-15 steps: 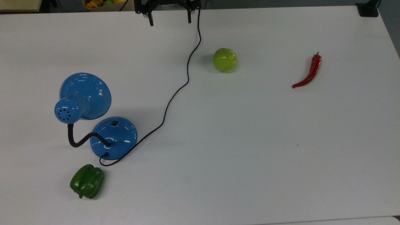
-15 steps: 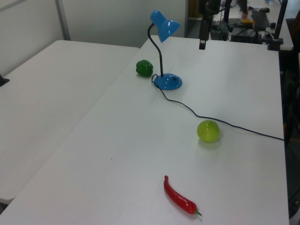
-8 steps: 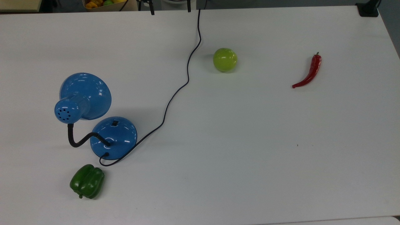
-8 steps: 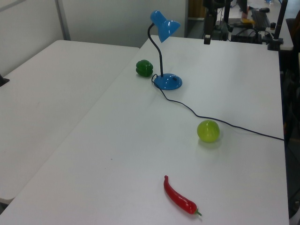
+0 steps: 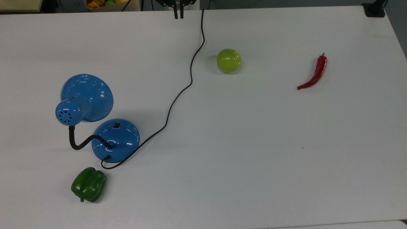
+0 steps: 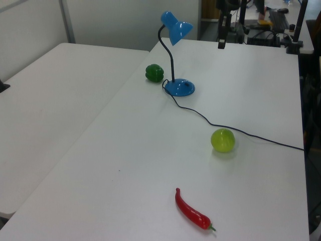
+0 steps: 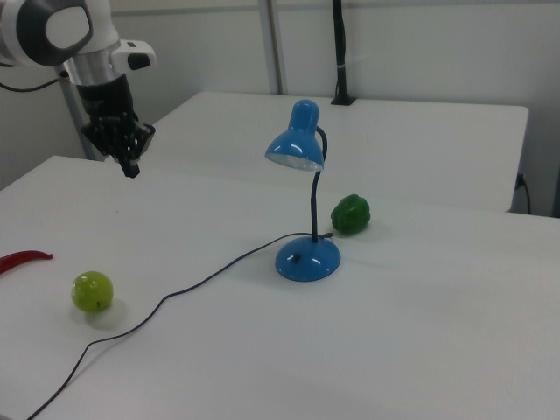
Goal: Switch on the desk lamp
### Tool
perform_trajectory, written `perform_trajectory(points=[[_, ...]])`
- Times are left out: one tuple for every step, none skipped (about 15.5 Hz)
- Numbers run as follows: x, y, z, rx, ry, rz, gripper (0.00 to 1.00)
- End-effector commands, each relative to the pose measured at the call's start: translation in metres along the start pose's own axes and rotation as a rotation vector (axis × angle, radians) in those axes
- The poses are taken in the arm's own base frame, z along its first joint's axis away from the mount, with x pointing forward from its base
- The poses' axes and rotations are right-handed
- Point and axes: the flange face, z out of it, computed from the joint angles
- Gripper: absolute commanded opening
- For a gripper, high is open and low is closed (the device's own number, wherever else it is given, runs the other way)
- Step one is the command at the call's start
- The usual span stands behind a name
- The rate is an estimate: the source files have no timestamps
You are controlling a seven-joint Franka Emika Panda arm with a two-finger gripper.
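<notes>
The desk lamp stands at the top view's left, with its glossy blue shade (image 5: 86,97) leaning over its round blue base (image 5: 119,141). A small black switch (image 5: 117,125) sits on the base. In the right view the shade (image 7: 296,144) stands high on a bent black neck above the base (image 7: 306,258). My gripper (image 5: 178,14) hangs at the table's far edge in the top view, well away from the lamp, shut with nothing in it. It also shows in the left view (image 6: 220,44) and the right view (image 7: 131,166).
The lamp's black cord (image 5: 190,70) runs from the base across the table to the far edge near my gripper. A green ball-like fruit (image 5: 229,60), a red chili (image 5: 313,73) and a green bell pepper (image 5: 88,184) lie on the white table (image 5: 254,159).
My gripper's fingers, wide apart a second ago, have come together. The gripper has also drawn back toward the top view's upper edge. The lamp has not moved.
</notes>
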Motion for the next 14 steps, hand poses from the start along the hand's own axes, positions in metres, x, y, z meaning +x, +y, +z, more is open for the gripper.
perform_trajectory(points=[[-0.003, -0.002, 0.008, 0.010, 0.002, 0.001, 0.00], [-0.005, -0.002, 0.012, 0.010, -0.011, 0.006, 0.00], [-0.007, -0.002, 0.018, 0.011, -0.027, 0.007, 0.00], [-0.008, -0.002, 0.021, 0.011, -0.036, 0.008, 0.00], [-0.010, -0.001, 0.026, 0.012, -0.050, 0.009, 0.00], [-0.011, 0.001, 0.029, 0.011, -0.057, 0.012, 0.00], [-0.010, 0.004, 0.031, 0.011, -0.059, 0.017, 0.00], [-0.010, 0.010, 0.036, 0.010, -0.069, 0.010, 0.00], [-0.010, 0.015, 0.041, 0.011, -0.078, 0.017, 0.00], [-0.011, 0.022, 0.054, 0.009, -0.096, 0.027, 0.00], [-0.013, 0.023, 0.065, 0.002, -0.115, 0.026, 0.00], [-0.014, 0.030, 0.072, -0.006, -0.118, 0.035, 0.00], [-0.013, 0.045, 0.082, -0.017, -0.112, 0.059, 0.00], [-0.010, 0.058, 0.091, -0.021, -0.099, 0.080, 0.00]])
